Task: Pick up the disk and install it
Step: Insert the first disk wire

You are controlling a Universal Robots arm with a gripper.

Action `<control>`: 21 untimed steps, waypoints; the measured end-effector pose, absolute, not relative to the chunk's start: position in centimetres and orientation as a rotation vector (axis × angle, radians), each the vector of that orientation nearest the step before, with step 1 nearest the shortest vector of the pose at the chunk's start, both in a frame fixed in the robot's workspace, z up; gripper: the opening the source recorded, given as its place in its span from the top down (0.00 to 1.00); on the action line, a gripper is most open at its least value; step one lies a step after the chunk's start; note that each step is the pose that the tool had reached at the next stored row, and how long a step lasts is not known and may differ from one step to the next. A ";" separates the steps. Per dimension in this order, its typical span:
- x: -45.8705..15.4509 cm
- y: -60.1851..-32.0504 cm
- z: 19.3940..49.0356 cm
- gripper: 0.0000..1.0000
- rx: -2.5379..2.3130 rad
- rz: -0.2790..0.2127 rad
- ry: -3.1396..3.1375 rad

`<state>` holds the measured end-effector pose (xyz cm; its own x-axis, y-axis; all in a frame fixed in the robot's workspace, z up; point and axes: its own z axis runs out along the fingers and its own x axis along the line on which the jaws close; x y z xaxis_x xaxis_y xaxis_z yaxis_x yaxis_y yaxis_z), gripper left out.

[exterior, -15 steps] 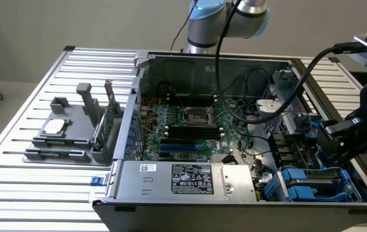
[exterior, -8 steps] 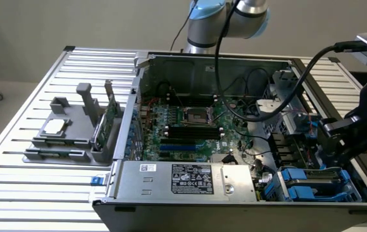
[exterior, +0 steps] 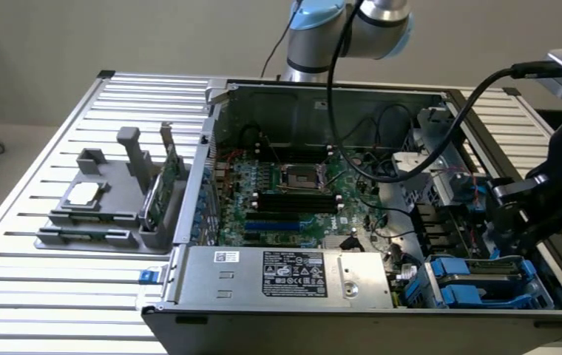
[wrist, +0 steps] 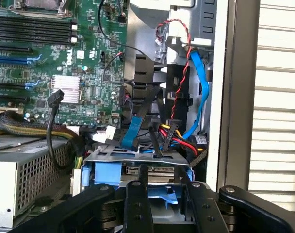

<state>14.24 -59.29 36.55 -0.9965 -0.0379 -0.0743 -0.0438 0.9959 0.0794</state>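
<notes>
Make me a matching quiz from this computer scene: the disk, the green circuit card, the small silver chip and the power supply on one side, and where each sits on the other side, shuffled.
Things:
1. disk
2. green circuit card
3. silver chip
4. power supply

Places:
A. lying flat on the grey holder
B. standing upright in the grey holder
C. along the near wall of the case
D. blue-framed, in the case corner at the exterior view's right, under the gripper

Pairs: 1-D, 2-B, 3-A, 4-C
</notes>
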 end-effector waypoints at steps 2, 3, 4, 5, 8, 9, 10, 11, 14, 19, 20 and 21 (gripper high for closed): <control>14.1 -59.2 36.5 0.65 -0.043 0.123 3.060; 14.1 -59.2 36.5 0.65 -0.033 0.123 3.058; 14.1 -59.2 36.5 0.65 -0.021 0.122 3.056; 14.0 -59.2 36.5 0.65 -0.010 0.121 3.054; 13.8 -59.2 36.5 0.65 0.023 0.120 3.049; 13.8 -59.1 36.5 0.65 0.032 0.120 3.048; 13.7 -59.1 36.5 0.65 0.042 0.119 3.046; 13.6 -59.1 36.5 0.63 0.052 0.118 3.045; 13.3 -59.0 36.4 0.57 0.081 0.117 3.042; 13.0 -59.0 36.4 0.57 0.129 0.115 3.037; 12.9 -59.0 36.4 0.57 0.139 0.114 3.036; 12.9 -58.9 36.4 0.59 0.147 0.114 3.036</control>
<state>12.93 -58.92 36.40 -0.9903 0.0999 -0.0964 0.0924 0.9925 0.0794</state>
